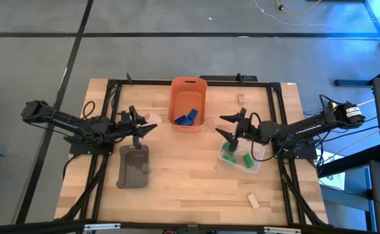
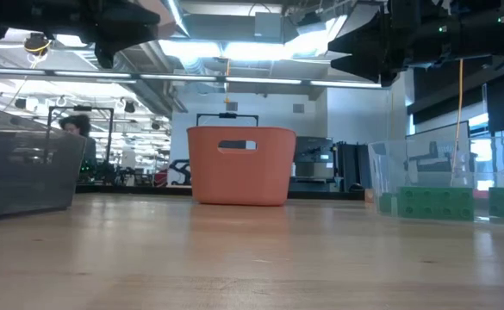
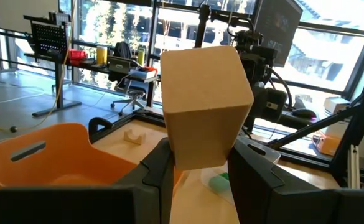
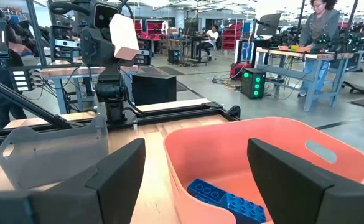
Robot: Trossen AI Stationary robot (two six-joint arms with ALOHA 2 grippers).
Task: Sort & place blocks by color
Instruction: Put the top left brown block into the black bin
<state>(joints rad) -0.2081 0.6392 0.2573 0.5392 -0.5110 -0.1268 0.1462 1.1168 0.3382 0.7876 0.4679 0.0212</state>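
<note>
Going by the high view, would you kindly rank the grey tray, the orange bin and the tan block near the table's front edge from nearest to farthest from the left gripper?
Measured from the left gripper, which holds a tan block:
1. Grey tray: just below the gripper, on the left half.
2. Orange bin: to the gripper's right, at the table's far middle.
3. Tan block near the front edge: far across, on the right half.

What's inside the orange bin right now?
Blue blocks lie in the orange bin, toward its near end. The bin wall hides whether anything else sits beneath them.
</note>
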